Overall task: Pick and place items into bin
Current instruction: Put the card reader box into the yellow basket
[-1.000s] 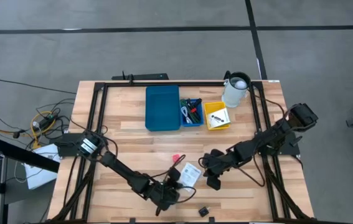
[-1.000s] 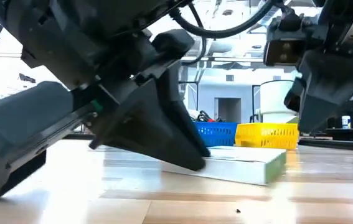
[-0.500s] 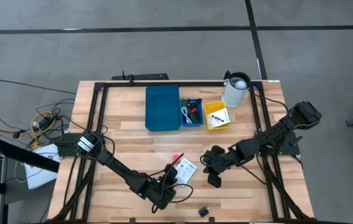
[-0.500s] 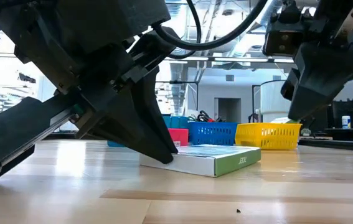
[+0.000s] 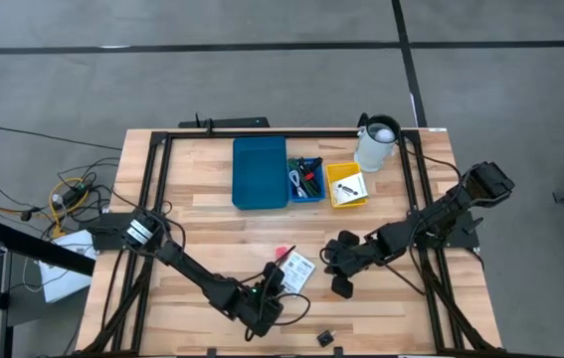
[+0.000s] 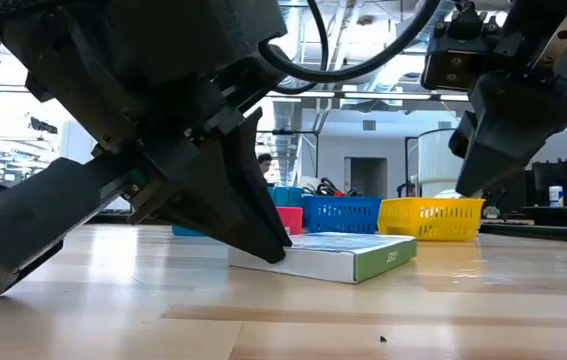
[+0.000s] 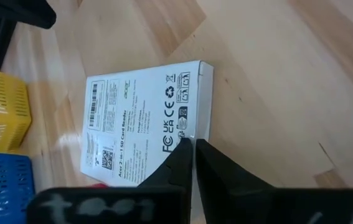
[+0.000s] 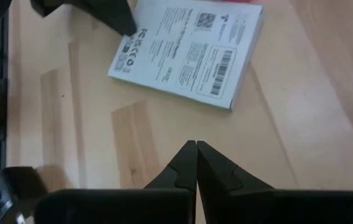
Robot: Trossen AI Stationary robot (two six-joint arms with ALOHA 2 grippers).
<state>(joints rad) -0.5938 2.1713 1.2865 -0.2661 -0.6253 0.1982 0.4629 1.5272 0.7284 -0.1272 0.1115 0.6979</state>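
The white box point(image 5: 301, 270) lies flat at lower centre of the table, its long axis running diagonally. The left gripper point(image 5: 274, 290), fingers pressed together and empty, touches its lower-left corner. The right gripper point(image 5: 333, 262), likewise closed, hovers just right, farther off.

1 white printed box point(image 5: 299, 271), 1 pink-red piece point(image 5: 283, 253), 1 black block point(image 5: 325, 338), 3 bins point(image 5: 260, 174), 1 white jug point(image 5: 376, 145)

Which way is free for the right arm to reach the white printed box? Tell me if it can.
Probably yes. The right hand, shut, hovers beside the white printed box with bare table between. The left hand, shut, rests at the box's opposite edge, so the near side looks free.
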